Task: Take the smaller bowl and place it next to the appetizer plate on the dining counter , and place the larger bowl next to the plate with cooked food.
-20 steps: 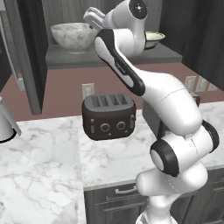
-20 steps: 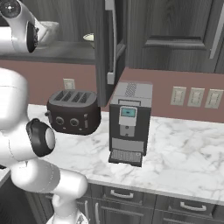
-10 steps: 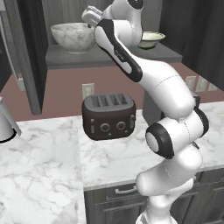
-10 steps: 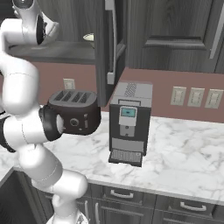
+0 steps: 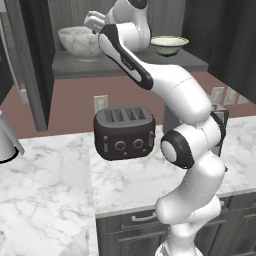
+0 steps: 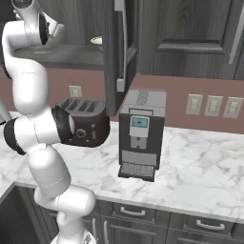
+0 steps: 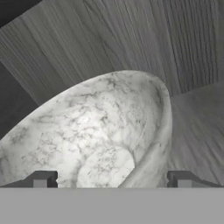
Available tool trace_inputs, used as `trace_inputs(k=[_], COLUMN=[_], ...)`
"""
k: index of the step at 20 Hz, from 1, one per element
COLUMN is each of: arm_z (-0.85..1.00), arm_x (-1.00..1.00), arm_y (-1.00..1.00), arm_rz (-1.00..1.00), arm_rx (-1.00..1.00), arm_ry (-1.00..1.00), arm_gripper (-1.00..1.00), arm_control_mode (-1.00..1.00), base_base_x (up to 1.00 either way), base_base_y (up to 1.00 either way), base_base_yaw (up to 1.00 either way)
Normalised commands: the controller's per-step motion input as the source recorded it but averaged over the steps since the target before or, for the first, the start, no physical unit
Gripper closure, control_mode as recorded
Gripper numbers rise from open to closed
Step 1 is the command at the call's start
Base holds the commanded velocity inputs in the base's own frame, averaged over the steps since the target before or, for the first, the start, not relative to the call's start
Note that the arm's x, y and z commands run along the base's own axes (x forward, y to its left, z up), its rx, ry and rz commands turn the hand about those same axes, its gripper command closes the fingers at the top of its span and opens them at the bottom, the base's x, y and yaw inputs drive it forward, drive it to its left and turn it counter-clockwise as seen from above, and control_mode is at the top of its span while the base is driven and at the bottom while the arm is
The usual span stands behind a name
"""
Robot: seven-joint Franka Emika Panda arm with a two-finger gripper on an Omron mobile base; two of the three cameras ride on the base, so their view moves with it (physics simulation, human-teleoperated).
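Gripper lined up on the big bowl in the open cabinet

Gripper [image 7: 112,181] jaws spread wide to straddle the rim of the larger bowl [image 7: 94,135] just ahead on the shelf [image 5: 125,62]; the smaller bowl [image 5: 169,45] sits off to its side

The arm [image 5: 150,75] hides part of the smaller bowl [image 5: 170,45].

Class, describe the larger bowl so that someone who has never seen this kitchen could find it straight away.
Start at the open dark wood cabinet above the black toaster. On its shelf stand two bowls; the larger bowl is on the left. It is deep and grey-white marbled, far wider than the smaller bowl, which is cream with a greenish inside.
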Motion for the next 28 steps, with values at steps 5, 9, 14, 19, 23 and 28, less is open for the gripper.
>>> trace_inputs(k=[5,9,14,19,23,28], arm_z=[-0.19,-0.25,-0.14,-0.47,-0.23,-0.13], arm_x=[0.05,0.00,-0.28,-0.85,-1.00,-1.00], arm_y=[0.15,0.00,-0.20,-0.39,-0.13,-0.45], arm_rz=[0.00,0.00,-0.03,-0.15,-0.09,-0.07], arm_rx=[-0.13,-0.05,0.00,0.00,0.00,0.00], arm_ry=[0.06,0.10,-0.01,-0.17,-0.18,-0.05], arm_gripper=[1.00,1.00,1.00,1.00,1.00,1.00], arm_control_mode=[-1.00,-1.00,-1.00,-1.00,-1.00,-1.00], base_base_x=[0.00,0.00,0.00,0.00,0.00,0.00], base_base_y=[0.00,0.00,0.00,0.00,0.00,0.00], base_base_yaw=[0.00,0.00,0.00,0.00,0.00,0.00])
